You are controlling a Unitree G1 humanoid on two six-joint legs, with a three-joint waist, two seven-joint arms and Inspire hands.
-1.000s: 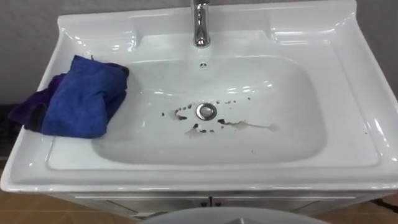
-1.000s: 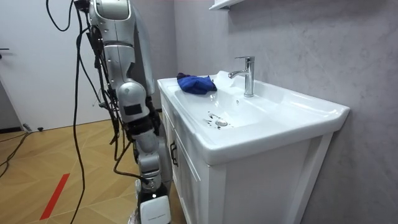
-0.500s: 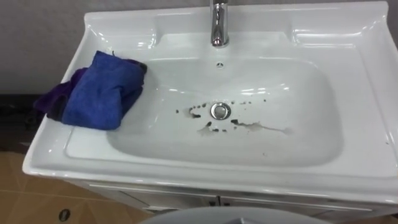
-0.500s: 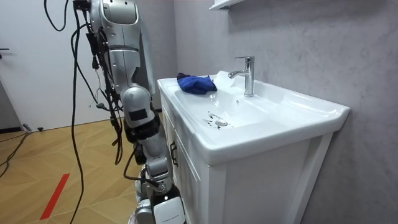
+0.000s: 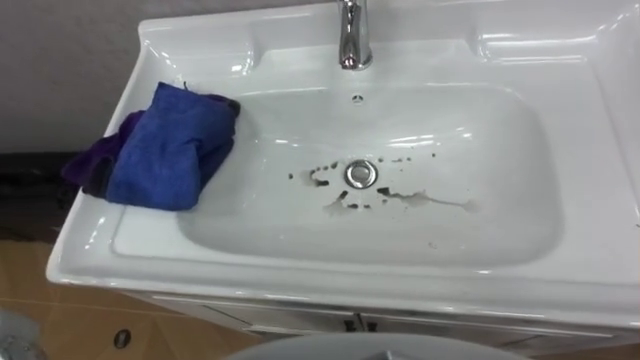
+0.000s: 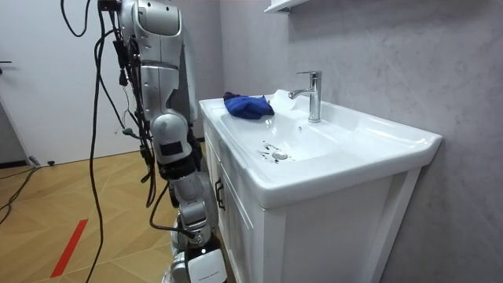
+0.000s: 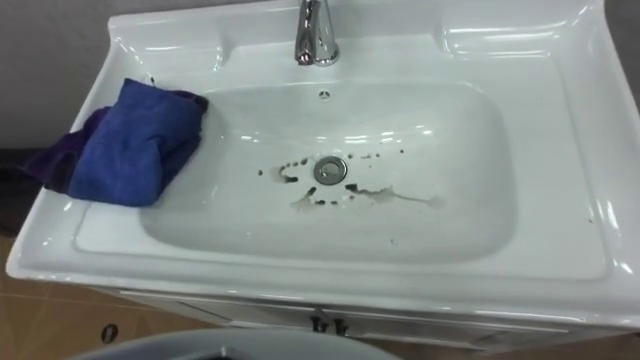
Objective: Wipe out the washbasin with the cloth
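A white basin [image 5: 330, 285] on a white cabinet [image 6: 259, 236], seen from above by the robot standing at its front. The basin's long axis runs across the robot from left to right, and its near rim lies closest.

Past that rim, the bowl dips to a round metal drain [image 5: 361, 173] at its middle. Dark specks [image 5: 318, 178] are scattered around the drain, and a pale brown smear [image 5: 440, 203] trails from it toward the robot's right.

On the left rim lies 1 crumpled blue cloth [image 5: 165, 150]. Its long axis runs from the near left to the far right. Its far right corner hangs over the bowl's slope, and a darker purple fold reaches the rim's outer left edge.

Farther back is a small overflow hole [image 5: 357, 98]. Behind it a chrome faucet [image 5: 352, 40] stands on the back ledge, its spout pointing toward the robot.

In the room view, the right robot hand [image 6: 195, 245] hangs low beside the cabinet front, well below the basin and touching nothing on it. Whether its fingers are spread or curled cannot be told.

Compared with 1 second ago, the robot's body and arm stand a little nearer the cabinet. The head camera has shifted, so the basin sits farther right in the eye views. The cloth, specks and smear lie where they were.
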